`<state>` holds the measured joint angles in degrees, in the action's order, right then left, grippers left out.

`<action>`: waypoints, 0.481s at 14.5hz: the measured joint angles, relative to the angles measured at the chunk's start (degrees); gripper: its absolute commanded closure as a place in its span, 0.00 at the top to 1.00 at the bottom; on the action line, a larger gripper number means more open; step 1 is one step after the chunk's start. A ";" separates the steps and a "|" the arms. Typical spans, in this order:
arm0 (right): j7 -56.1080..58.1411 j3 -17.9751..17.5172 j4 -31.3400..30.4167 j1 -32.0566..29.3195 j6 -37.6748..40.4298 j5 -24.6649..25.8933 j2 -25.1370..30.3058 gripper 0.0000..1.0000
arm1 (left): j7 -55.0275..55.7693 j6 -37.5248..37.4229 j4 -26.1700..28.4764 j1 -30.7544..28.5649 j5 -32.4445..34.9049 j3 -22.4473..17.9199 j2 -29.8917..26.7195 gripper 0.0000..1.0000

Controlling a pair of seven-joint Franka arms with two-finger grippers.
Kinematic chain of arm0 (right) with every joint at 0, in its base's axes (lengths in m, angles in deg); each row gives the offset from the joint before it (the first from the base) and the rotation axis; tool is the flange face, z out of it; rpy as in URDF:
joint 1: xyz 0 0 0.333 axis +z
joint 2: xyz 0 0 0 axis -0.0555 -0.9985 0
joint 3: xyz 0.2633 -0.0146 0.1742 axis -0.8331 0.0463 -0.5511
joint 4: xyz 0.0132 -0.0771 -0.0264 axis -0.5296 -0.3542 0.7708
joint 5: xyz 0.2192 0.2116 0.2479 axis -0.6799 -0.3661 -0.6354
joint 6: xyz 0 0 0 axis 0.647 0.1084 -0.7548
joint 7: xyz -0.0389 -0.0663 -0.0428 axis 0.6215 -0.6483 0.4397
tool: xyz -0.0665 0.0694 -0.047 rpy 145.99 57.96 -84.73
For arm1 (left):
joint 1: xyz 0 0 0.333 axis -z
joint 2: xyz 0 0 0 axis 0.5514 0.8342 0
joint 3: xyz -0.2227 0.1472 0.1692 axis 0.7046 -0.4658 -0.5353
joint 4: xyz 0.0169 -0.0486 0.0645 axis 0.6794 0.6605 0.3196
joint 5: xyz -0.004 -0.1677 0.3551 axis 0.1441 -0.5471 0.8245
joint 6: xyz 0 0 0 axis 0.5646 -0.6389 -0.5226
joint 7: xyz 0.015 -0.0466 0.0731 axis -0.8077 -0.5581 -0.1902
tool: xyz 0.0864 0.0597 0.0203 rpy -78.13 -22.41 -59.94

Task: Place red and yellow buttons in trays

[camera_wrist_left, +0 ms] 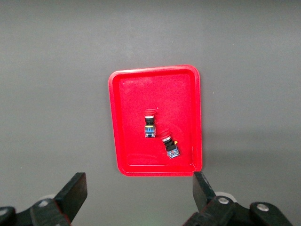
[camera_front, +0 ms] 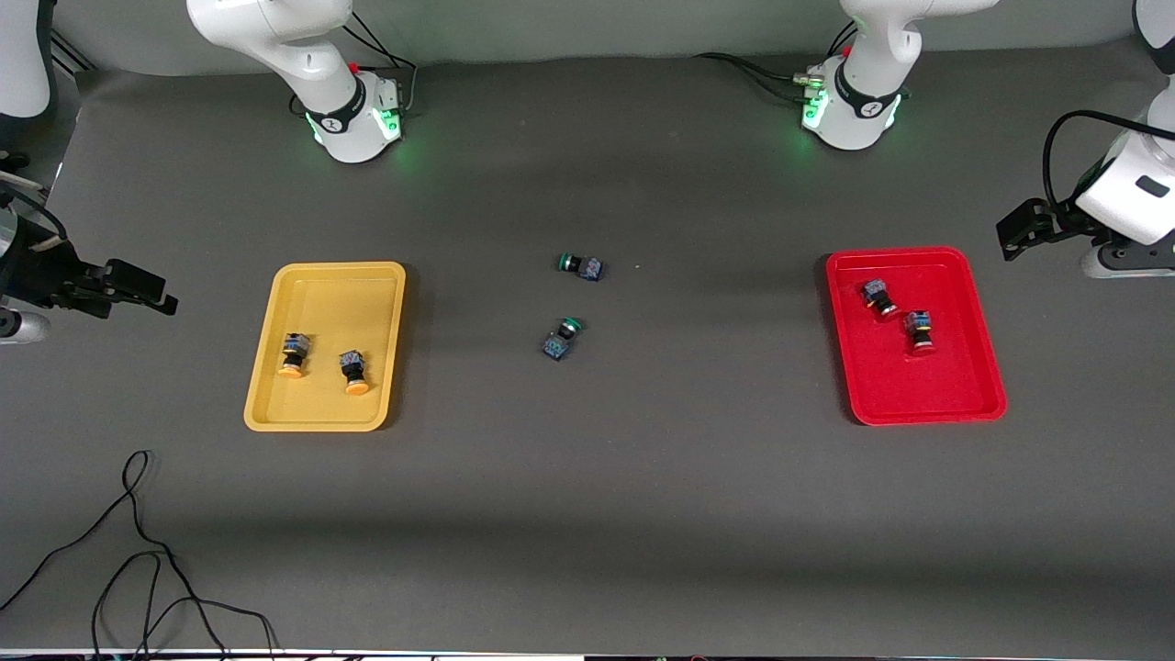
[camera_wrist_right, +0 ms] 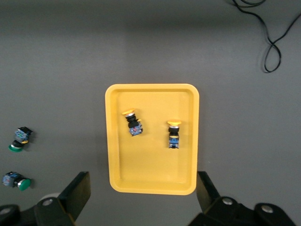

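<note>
The yellow tray point(camera_front: 340, 294) lies toward the right arm's end of the table with two yellow-capped buttons point(camera_front: 294, 353) point(camera_front: 352, 370) lying in it. The red tray point(camera_front: 927, 386) lies toward the left arm's end with two red-capped buttons point(camera_front: 878, 296) point(camera_front: 919, 331) in it. My right gripper point(camera_front: 151, 289) hangs open and empty over the table's end beside the yellow tray point(camera_wrist_right: 155, 169). My left gripper point(camera_front: 1014, 234) hangs open and empty over the table's end beside the red tray point(camera_wrist_left: 174, 89). The wrist views show the yellow buttons point(camera_wrist_right: 133, 123) point(camera_wrist_right: 173, 134) and red buttons point(camera_wrist_left: 150, 125) point(camera_wrist_left: 170, 147) lying on their sides.
Two green-capped buttons point(camera_front: 580, 266) point(camera_front: 561, 338) lie on the grey mat midway between the trays. A thin black cable point(camera_front: 138, 551) loops on the mat nearer to the front camera than the yellow tray.
</note>
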<state>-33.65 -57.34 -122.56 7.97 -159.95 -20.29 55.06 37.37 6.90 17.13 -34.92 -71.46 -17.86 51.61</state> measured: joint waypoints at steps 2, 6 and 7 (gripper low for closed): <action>-0.02 -2.54 -0.05 -2.27 0.01 0.88 0.29 1.00 | 0.00 -0.03 0.00 0.20 -0.01 -0.01 0.01 1.00; -0.12 -2.84 0.30 -2.31 -0.02 2.27 0.54 1.00 | 0.12 -0.04 0.01 0.73 -0.13 0.13 0.82 1.00; -0.16 -2.87 0.49 -2.30 -0.02 3.24 0.54 1.00 | 0.21 -0.04 0.00 0.82 -0.13 0.15 1.09 1.00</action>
<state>-33.81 -60.21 -122.07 5.67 -159.98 -17.05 55.61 37.57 6.86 17.13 -34.10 -71.59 -17.71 52.70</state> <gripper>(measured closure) 0.000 0.000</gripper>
